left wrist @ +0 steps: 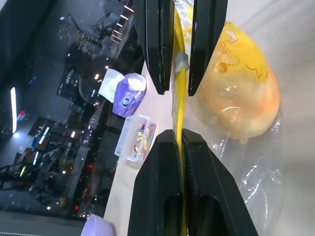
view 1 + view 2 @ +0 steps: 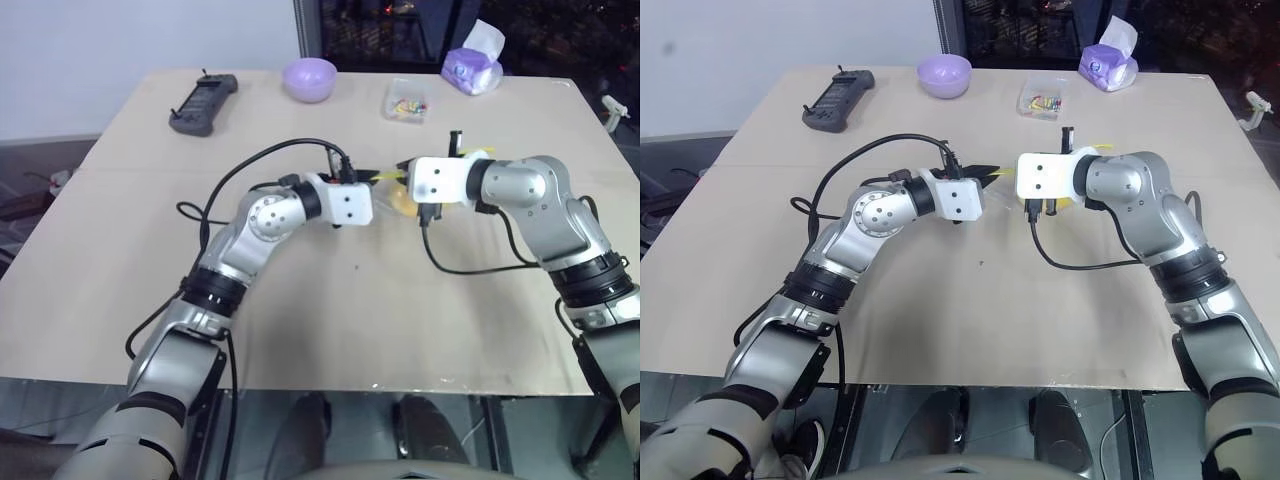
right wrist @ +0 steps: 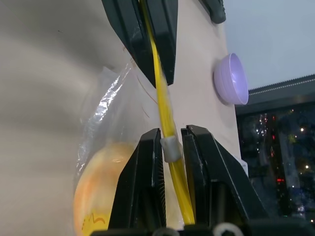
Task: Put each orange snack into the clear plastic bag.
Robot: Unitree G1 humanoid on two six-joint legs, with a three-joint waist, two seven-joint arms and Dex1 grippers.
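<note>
Left pincer (image 1: pixel 178 142) and right pincer (image 3: pixel 171 147) both pinched yellow strip of crinkly clear plastic bag (image 1: pixel 256 162); domed orange-yellow snack (image 1: pixel 236 93) lay inside, above beige counter (image 2: pixel 330 320).

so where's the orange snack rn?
The orange snack is inside the clear plastic bag, which hangs mid-table between the left gripper and right gripper, both pinching its yellow strip.

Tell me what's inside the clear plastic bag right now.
Inside the clear crinkly plastic bag sits one round orange-yellow bun with dark markings. Its far side is hidden, so anything behind it can't be seen.
</note>
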